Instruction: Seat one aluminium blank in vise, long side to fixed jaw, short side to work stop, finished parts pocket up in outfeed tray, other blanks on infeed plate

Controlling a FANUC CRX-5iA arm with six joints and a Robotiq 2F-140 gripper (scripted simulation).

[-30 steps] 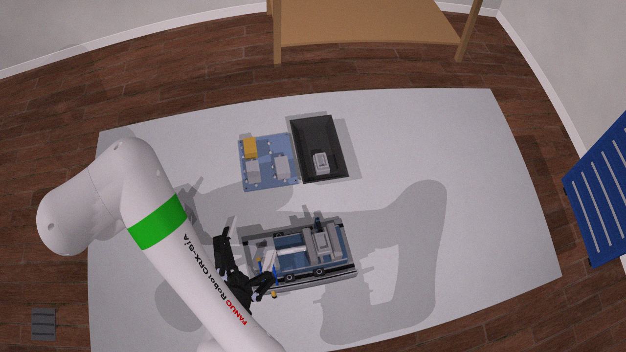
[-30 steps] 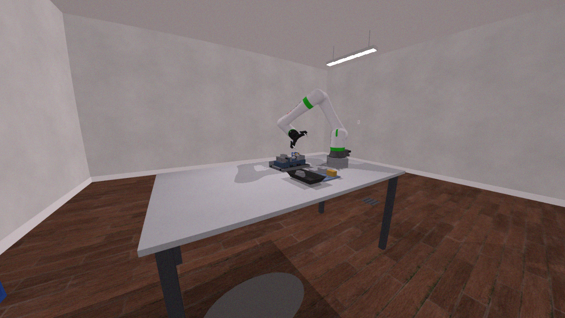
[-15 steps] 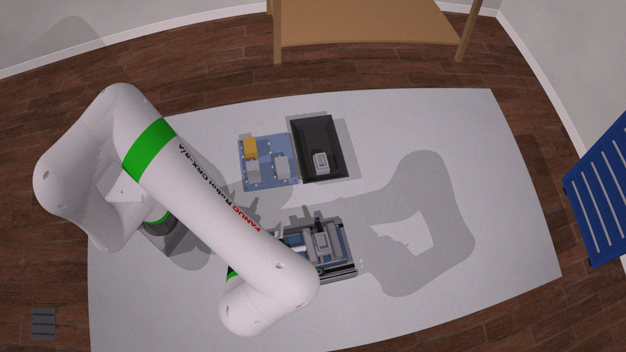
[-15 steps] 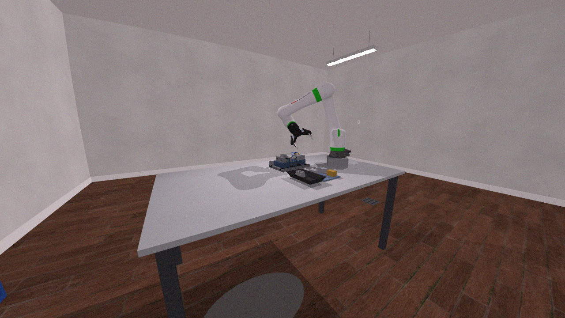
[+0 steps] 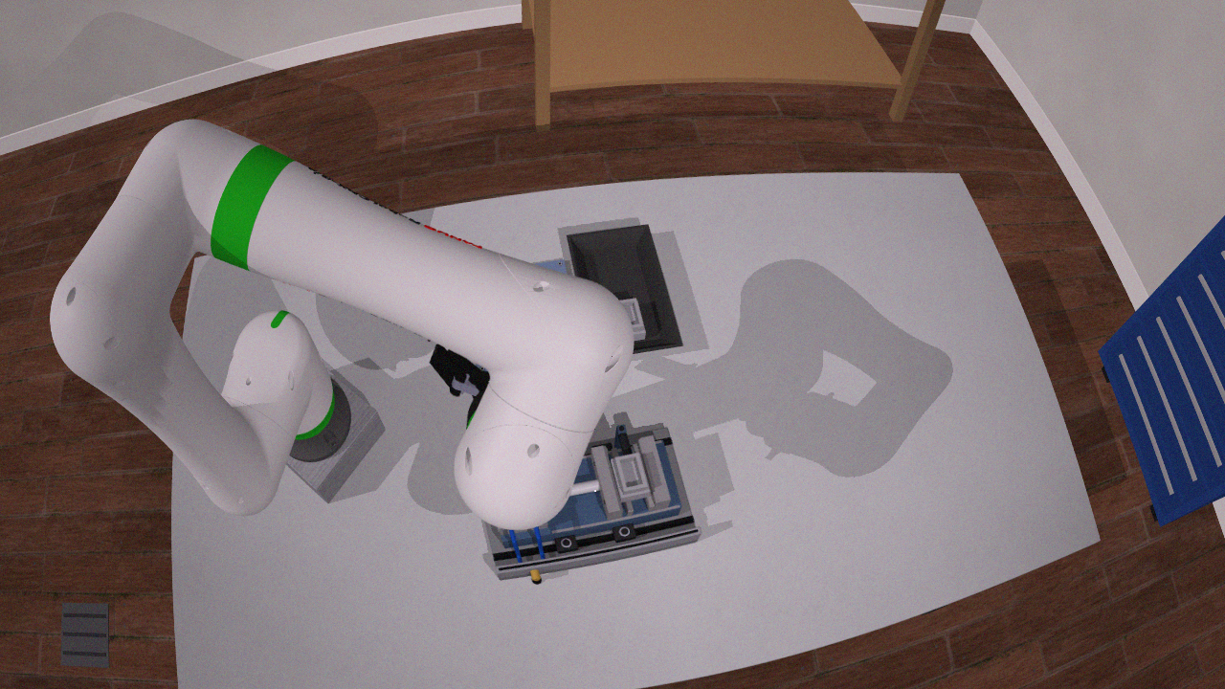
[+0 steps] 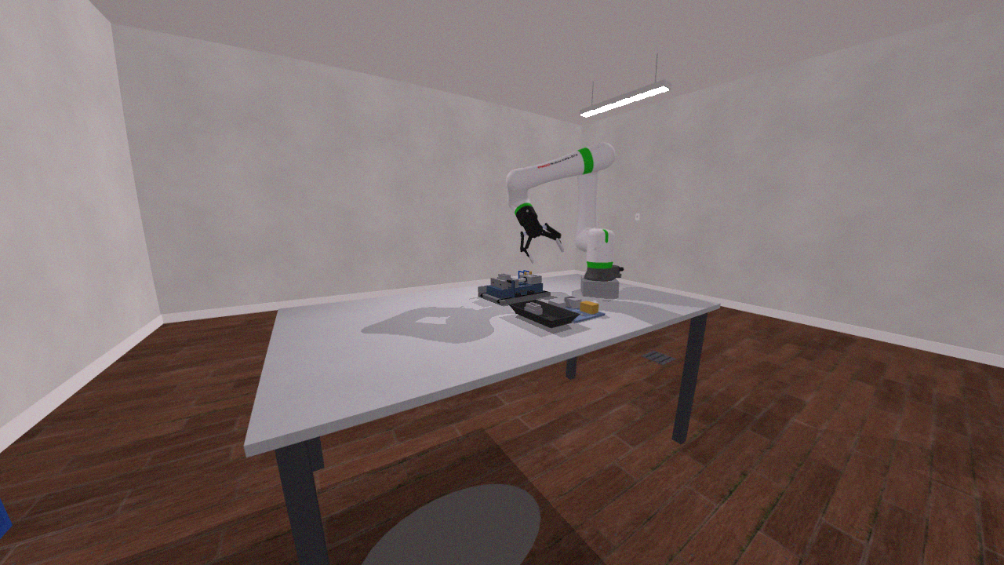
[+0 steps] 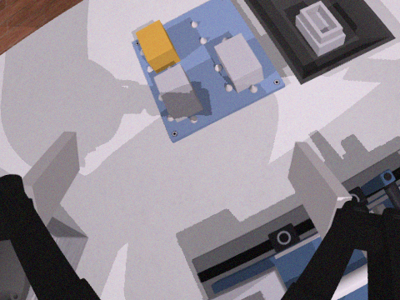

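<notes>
My gripper (image 7: 186,156) is open and empty. It hangs high above the table between the vise and the infeed plate, and also shows in the room view (image 6: 539,242). The blue infeed plate (image 7: 206,67) holds a brass blank (image 7: 158,46) and two aluminium blanks (image 7: 177,89) (image 7: 238,62). The dark outfeed tray holds one grey finished part (image 7: 319,28), pocket up. The vise (image 5: 599,497) stands nearer the table's front. A grey part with a rectangular pocket (image 5: 631,476) sits in its opening. In the overhead view my arm hides the infeed plate.
The robot base (image 5: 329,433) stands on a grey block at the table's left. A wooden table (image 5: 719,42) and a blue rack (image 5: 1173,368) stand off the table. Two blue hoses (image 5: 523,541) rise at the vise's left end.
</notes>
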